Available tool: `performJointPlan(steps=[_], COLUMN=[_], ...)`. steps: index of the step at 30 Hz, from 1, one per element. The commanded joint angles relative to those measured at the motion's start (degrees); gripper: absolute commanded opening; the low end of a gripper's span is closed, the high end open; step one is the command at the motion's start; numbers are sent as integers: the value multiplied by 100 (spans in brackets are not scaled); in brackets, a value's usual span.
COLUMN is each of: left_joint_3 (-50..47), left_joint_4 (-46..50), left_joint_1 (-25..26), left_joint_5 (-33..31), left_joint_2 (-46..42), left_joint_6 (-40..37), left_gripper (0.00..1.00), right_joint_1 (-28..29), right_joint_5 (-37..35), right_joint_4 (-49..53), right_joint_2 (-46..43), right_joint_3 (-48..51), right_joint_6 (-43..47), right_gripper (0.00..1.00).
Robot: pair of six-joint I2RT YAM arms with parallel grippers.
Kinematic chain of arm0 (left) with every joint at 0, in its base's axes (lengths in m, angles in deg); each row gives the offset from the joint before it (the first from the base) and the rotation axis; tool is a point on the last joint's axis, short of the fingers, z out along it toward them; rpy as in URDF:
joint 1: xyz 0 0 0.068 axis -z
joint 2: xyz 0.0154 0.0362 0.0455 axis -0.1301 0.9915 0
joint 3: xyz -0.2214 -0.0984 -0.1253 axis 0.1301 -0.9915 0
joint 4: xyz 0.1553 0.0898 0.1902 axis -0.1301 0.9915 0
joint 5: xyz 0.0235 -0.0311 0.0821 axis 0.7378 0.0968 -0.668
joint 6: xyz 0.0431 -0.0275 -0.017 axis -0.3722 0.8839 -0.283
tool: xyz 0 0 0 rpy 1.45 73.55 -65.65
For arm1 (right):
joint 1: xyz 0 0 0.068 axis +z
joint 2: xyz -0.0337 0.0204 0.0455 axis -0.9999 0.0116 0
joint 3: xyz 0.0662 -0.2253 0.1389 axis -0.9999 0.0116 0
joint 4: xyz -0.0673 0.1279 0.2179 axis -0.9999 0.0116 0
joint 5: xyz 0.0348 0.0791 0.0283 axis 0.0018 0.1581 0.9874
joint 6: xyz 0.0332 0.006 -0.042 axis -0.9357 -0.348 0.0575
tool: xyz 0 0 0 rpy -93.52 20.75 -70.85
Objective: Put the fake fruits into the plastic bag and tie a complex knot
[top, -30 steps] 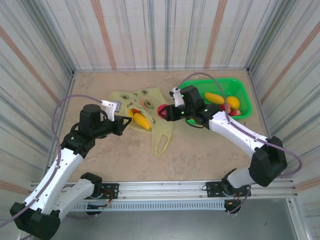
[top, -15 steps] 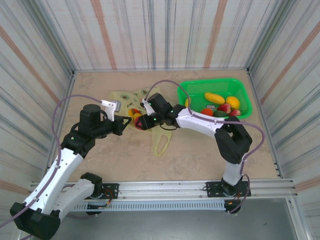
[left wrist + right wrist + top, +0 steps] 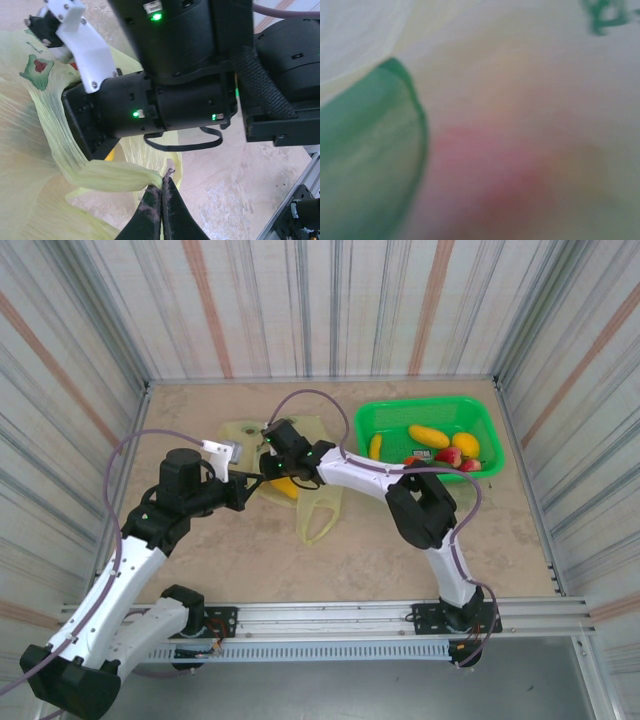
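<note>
The right tool [image 3: 268, 455] has swung from the basket [image 3: 430, 408] over to the mouth of the bag [image 3: 312, 508] on the bench. A red fruit [image 3: 490, 175] sits blurred beneath it, and I cannot tell whether its jaws are apart. The left tool [image 3: 161, 189] stays clamped on the bag's edge. More fruits [image 3: 428, 436] remain in the basket.

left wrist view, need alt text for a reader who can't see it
The left gripper, shut, pinches a bunched strip of the pale yellow-green plastic bag at the bottom centre. The right arm, black with small green lights, looms close above it, with tan table at lower right.
</note>
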Motion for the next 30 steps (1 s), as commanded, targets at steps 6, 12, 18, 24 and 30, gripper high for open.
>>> performJointPlan(steps=[6, 12, 18, 24, 30], left_joint_3=[-7, 5, -7, 9, 3], left_joint_4=[119, 124, 146, 146, 153], left_joint_1=[21, 20, 21, 14, 12], left_joint_5=[-32, -42, -83, -85, -94], left_joint_2=[-9, 14, -31, -39, -48], left_joint_6=[-91, -100, -105, -110, -107], left_gripper=[0, 0, 0, 0, 0], right_joint_1=[20, 4, -131, -165, -58], right_joint_5=[-194, -66, 230, 671, 865], right_joint_4=[-44, -240, -787, -710, -274], right_joint_2=[-114, -609, -1725, -2641, -3189], right_joint_3=[96, 661, 1852, 2727, 3425], right_joint_6=[-109, 26, 68, 489, 758], right_gripper=[80, 71, 49, 40, 44])
